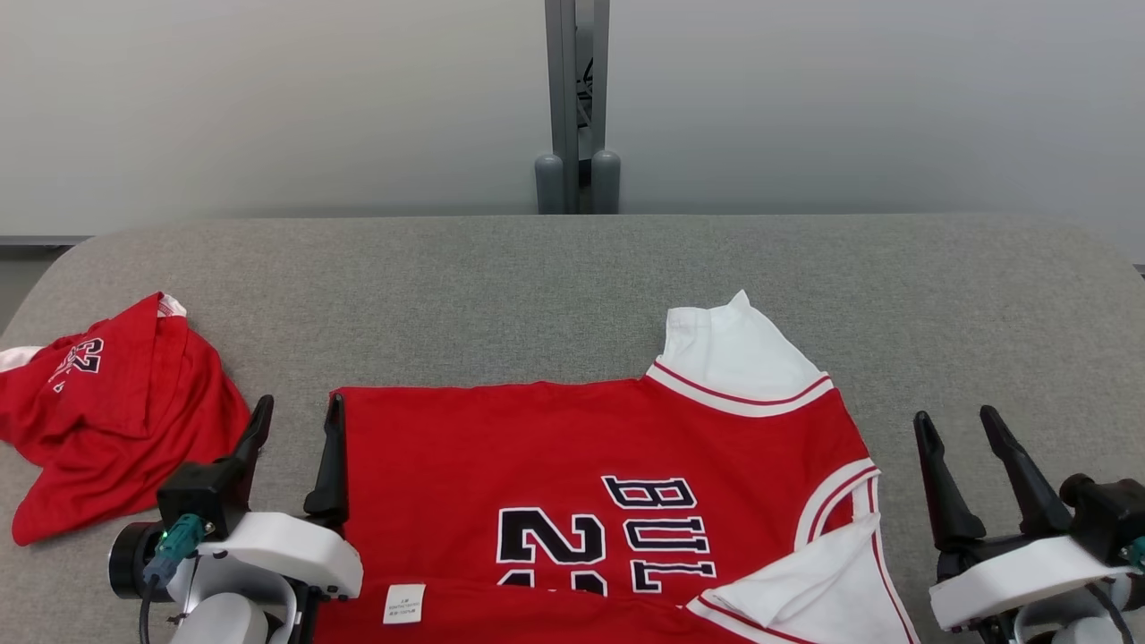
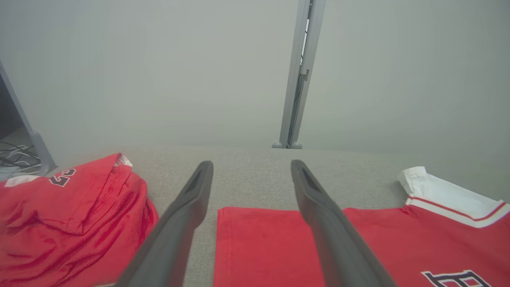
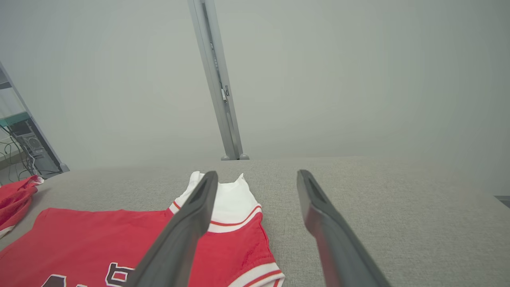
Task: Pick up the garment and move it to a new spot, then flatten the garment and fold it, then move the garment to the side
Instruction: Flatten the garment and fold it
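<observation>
The garment [image 1: 572,447] is a red jersey with white sleeves and black-and-white lettering, spread flat on the grey table [image 1: 572,277] near its front edge. My left gripper [image 1: 301,400] stands open at the jersey's left edge, its right finger along that edge. In the left wrist view the garment's corner [image 2: 259,239] lies between and below the open fingers of the left gripper [image 2: 251,163], with nothing gripped. My right gripper [image 1: 954,414] is open just right of the jersey, over bare table. The right wrist view has the right gripper [image 3: 257,173] open, with the garment [image 3: 119,235] to its left.
A second red garment [image 1: 116,411] lies crumpled at the table's left end, close to my left gripper, and appears in the left wrist view [image 2: 71,223]. A grey post [image 1: 577,107] stands behind the table's far edge. A strip along the table's far edge is bare fabric.
</observation>
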`<state>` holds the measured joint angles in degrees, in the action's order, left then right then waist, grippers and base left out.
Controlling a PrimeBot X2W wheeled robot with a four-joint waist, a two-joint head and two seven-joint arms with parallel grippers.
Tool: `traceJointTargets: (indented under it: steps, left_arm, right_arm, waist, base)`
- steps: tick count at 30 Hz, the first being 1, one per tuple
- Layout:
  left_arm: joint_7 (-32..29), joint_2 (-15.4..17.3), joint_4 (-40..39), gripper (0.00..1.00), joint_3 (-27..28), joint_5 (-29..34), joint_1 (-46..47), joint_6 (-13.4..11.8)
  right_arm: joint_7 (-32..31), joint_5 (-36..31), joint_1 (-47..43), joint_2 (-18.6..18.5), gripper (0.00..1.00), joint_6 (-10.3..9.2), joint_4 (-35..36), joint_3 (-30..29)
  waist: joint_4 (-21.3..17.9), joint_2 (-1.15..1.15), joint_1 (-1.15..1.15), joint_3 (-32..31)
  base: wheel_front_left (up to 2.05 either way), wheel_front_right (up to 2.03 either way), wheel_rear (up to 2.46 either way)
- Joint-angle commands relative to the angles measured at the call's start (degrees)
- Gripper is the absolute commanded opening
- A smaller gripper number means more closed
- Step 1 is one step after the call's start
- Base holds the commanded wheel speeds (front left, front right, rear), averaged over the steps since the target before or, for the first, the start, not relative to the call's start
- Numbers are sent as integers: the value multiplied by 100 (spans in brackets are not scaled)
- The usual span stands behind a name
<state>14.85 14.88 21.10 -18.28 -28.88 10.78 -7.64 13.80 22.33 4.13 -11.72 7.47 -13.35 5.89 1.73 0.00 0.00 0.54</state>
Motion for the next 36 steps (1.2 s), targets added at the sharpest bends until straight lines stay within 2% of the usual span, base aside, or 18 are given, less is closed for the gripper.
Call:
traceJointTargets:
  steps: [1, 6, 15, 21, 26, 36]
  left_arm:
    - [32, -56, -42, 100, 91, 167, 50, 2]
    - [34, -496, 12, 100, 565, 627, -243, 228]
    - [35, -787, 265, 100, 965, 1107, -145, 596]
    - [36, -951, 361, 100, 1100, 1321, 45, 763]
    - [36, -1026, 410, 100, 1134, 1452, 217, 852]
    - [36, -1169, 460, 100, 1022, 1585, 630, 993]
  right_arm:
    - [74, -64, 56, 28, 100, 5, -86, 17]
    - [151, -98, 150, 195, 100, 5, -458, 133]
    - [152, 9, 348, 124, 100, 5, -518, 149]
    - [101, 191, 930, -126, 100, 5, -892, 371]
    - [-260, 686, 1629, -299, 100, 5, -1300, 571]
    - [-1527, 1636, 3502, -779, 100, 5, -2670, 1248]
  waist:
    - [-2, 0, 0, 8]
    - [-22, 0, 0, 12]
    - [53, 0, 0, 243]
    - [206, 0, 0, 606]
    - [378, 0, 0, 887]
    - [931, 0, 0, 1472]
  base:
    - [0, 0, 0]
    - [0, 0, 0]
    - [0, 0, 0]
    - [0, 0, 0]
    - [0, 0, 0]
    - [0, 0, 0]
